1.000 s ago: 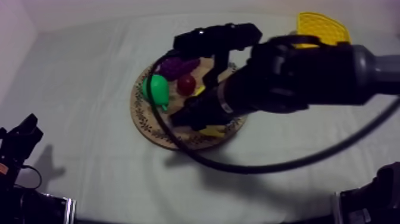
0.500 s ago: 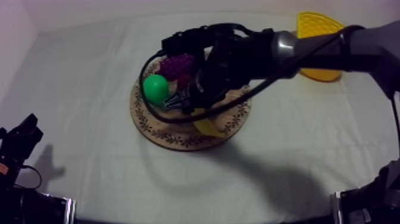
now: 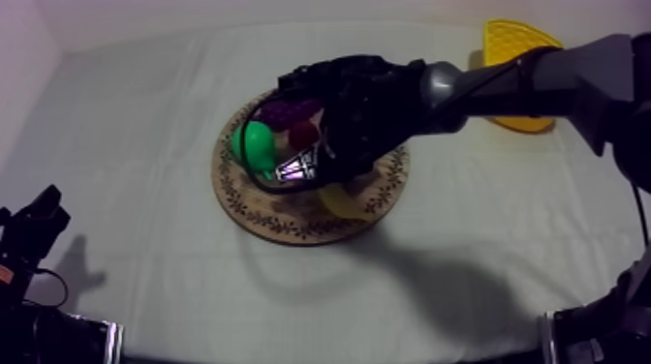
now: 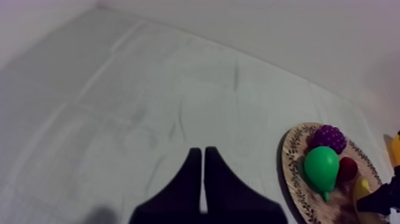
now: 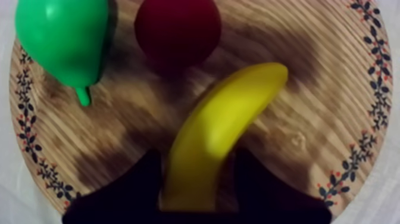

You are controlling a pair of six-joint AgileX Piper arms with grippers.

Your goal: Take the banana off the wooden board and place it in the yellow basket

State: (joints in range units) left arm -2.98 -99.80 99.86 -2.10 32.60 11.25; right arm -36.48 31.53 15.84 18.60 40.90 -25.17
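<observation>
The yellow banana [image 5: 223, 116] lies on the round wooden board [image 5: 333, 89], its near end between my right gripper's [image 5: 199, 159] two black fingers, which are open on both its sides. From above, that gripper [image 3: 306, 172] is low over the board [image 3: 242, 208], with the banana's end [image 3: 341, 205] poking out beside it. A green pear [image 3: 254, 145], purple grapes [image 3: 291, 109] and a small red fruit [image 3: 305, 134] share the board. The yellow basket [image 3: 518, 46] is at the far right. My left gripper [image 4: 203, 179], fingers together, rests at the near left [image 3: 31, 230].
The right arm [image 3: 542, 77] stretches across from the upper right, passing in front of the basket. In the left wrist view the board [image 4: 294, 173] with the pear [image 4: 321, 167] and grapes [image 4: 329, 137] lies off to the side, over bare cloth.
The right arm has come down over the board and its gripper has settled around the banana's end. The left arm has not moved.
</observation>
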